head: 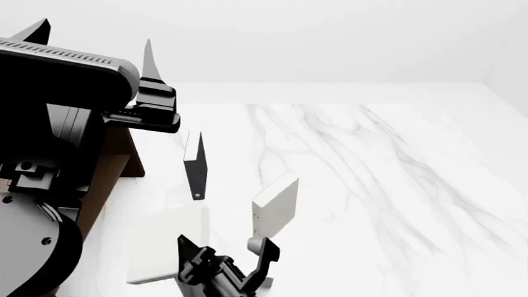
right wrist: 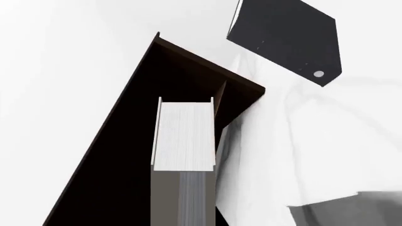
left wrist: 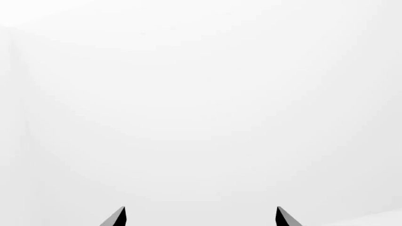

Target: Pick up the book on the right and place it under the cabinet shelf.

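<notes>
— What is hard to make out?
— The cabinet shelf (head: 106,176) is mostly hidden behind the left arm, with only a brown strip showing. The left gripper (left wrist: 201,219) faces blank white. Just its two dark fingertips (left wrist: 118,217) show, spread apart and holding nothing.
— And the book?
— The book (head: 276,203) is held flat to the right of the cabinet, in front of the black book (head: 195,166) and to the left of the other pale book (head: 165,250), which stands upright on the marble table (head: 396,185). The right gripper (head: 266,244), partly cut off, is clamped on the book. In the right wrist view the book's page edges sit in front of the cabinet's open side.
— Anything inside the cabinet?
— Only dark panels and one divider show
</notes>
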